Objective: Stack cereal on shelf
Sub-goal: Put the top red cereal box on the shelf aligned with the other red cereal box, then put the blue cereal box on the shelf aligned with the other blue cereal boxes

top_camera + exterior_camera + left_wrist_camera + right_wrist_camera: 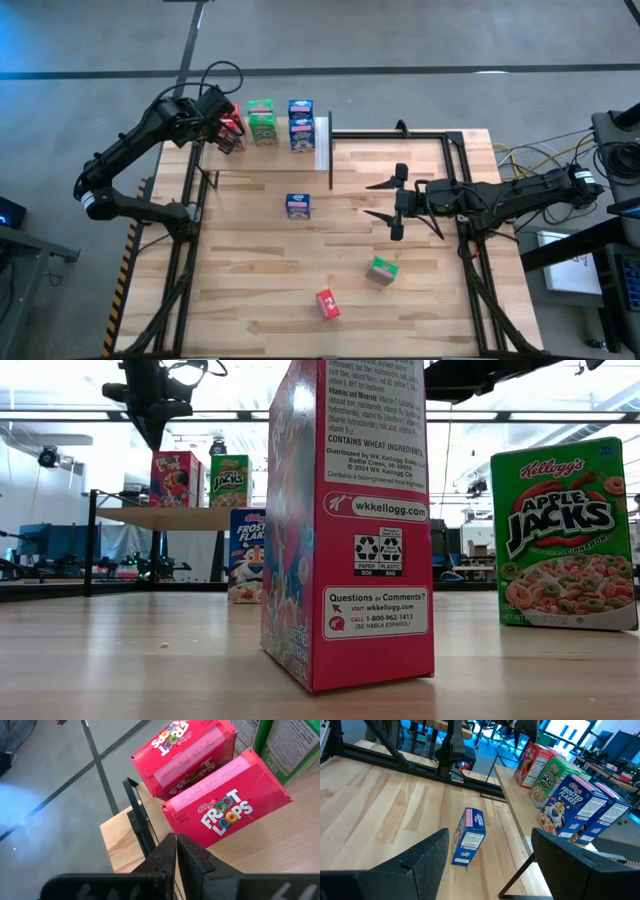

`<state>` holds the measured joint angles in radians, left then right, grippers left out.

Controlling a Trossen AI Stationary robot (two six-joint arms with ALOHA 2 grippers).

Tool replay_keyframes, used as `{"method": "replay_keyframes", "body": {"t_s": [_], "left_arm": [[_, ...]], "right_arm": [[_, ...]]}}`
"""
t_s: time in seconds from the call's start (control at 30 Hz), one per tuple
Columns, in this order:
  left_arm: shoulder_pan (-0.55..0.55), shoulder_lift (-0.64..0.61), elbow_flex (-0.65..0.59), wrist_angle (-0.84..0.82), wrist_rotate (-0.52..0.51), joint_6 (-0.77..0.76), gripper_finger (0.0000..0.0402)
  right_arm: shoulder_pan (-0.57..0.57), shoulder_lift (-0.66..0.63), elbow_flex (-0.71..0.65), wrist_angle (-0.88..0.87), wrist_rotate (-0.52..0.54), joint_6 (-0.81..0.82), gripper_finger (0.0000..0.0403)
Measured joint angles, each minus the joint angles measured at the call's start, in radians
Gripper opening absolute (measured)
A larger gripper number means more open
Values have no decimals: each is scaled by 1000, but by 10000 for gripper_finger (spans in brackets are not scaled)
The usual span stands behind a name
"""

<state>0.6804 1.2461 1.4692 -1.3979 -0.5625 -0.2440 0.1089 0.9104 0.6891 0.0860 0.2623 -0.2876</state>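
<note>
The shelf (322, 143) stands at the table's far edge, with two red cereal boxes (232, 125), green ones (262, 122) and blue ones (300, 125) upright on its board. My left gripper (176, 851) is shut and empty just above the shelf's left end, its tips beside the nearer red box (227, 802). My right gripper (395, 200) is open and empty at the table's right middle, pointing left at a blue box (469, 836) standing on the table. A green box (382, 270) and a red box (327, 304) stand nearer the front edge. My left gripper's shut fingertips (172, 842) stand right at the lower corner (172, 817) of the nearer red box, coming from above and the shelf's left end. I cannot tell whether they touch it. The box rests on the shelf board.
Thin black uprights (137, 815) frame the shelf's left end beside my left gripper. A black rail (400, 133) runs along the far edge to the right of the shelf. Bare tabletop (250, 260) lies between the loose boxes.
</note>
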Motion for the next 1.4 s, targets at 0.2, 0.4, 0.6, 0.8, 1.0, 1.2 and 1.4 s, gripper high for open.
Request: {"method": "replay_keyframes", "body": {"t_s": [0.2, 0.4, 0.6, 0.8, 1.0, 1.2, 1.4], "left_arm": [[0, 0, 0, 1, 0, 7, 0], [-4, -3, 0, 1, -1, 17, 0], [-37, -39, 7, 3, -40, 23, 0], [-163, -122, -10, 72, -68, -5, 0], [-430, -242, -161, 329, -68, -6, 0], [-673, -336, -356, 620, -69, 45, 0], [-831, -403, -500, 894, -83, 168, 0]], "right_arm": [[0, 0, 0, 0, 0, 0, 272], [0, 0, 0, 0, 0, 0, 272], [0, 0, 0, 0, 0, 0, 272], [0, 0, 0, 1, 0, 23, 272], [0, 0, 0, 18, 0, 97, 272], [0, 0, 2, 32, 0, 224, 272], [-29, 7, 2, 24, 0, 358, 269]]}}
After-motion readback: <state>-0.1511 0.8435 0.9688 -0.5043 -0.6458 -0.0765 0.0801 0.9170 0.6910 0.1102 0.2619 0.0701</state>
